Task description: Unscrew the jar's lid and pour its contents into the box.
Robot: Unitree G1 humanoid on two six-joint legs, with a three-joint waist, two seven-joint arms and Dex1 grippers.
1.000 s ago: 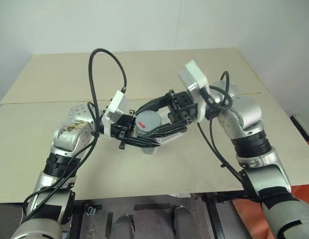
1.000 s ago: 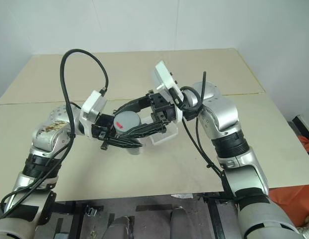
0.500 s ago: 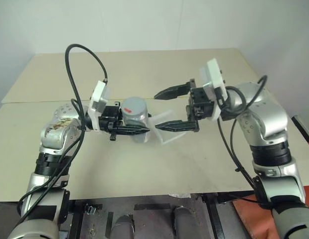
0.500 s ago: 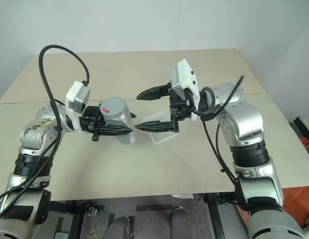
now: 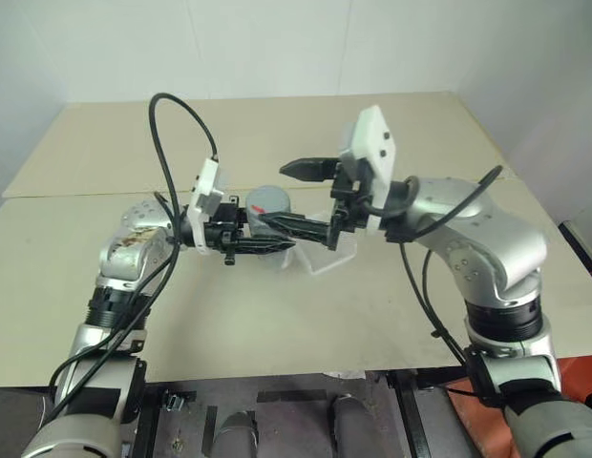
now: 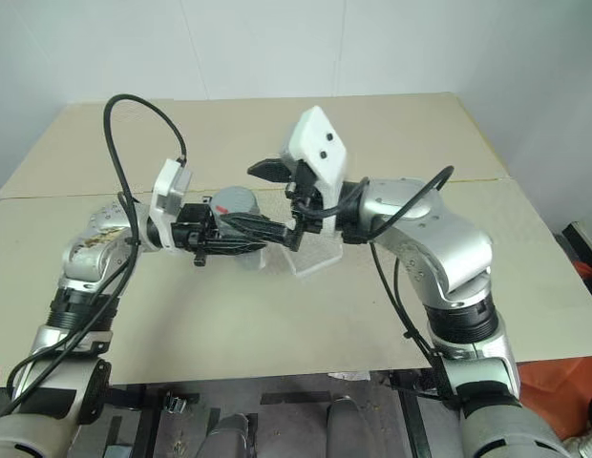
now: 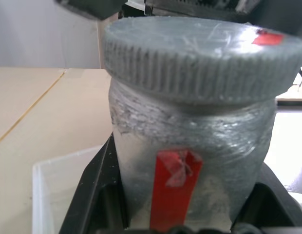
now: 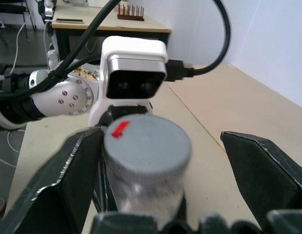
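**Left eye view: jar held in the air, right fingers spread round its lid**

The left gripper (image 5: 263,240) pinches the jar (image 7: 190,161) by its body, one black finger on each side, and holds it upright above the table (image 5: 277,315). The lid (image 8: 147,141) sits on the jar, a small red mark on its top. A red strip runs down the jar's side in the left wrist view.

The right gripper (image 5: 296,196) comes in from the opposite side with its fingers spread wide. In the right wrist view the lid lies between them: one finger (image 8: 58,180) is just beside the lid's edge, whether touching I cannot tell, and the other (image 8: 268,170) stands well apart from it.

Count: one jar, one lid, one box, two grippers. The contents cannot be seen through the grey wall.

The box (image 5: 336,254) rests on the table below and just behind the grippers, partly hidden by the right gripper's fingers. A black cable (image 5: 177,134) loops above the left arm, and another (image 5: 420,286) hangs from the right arm.
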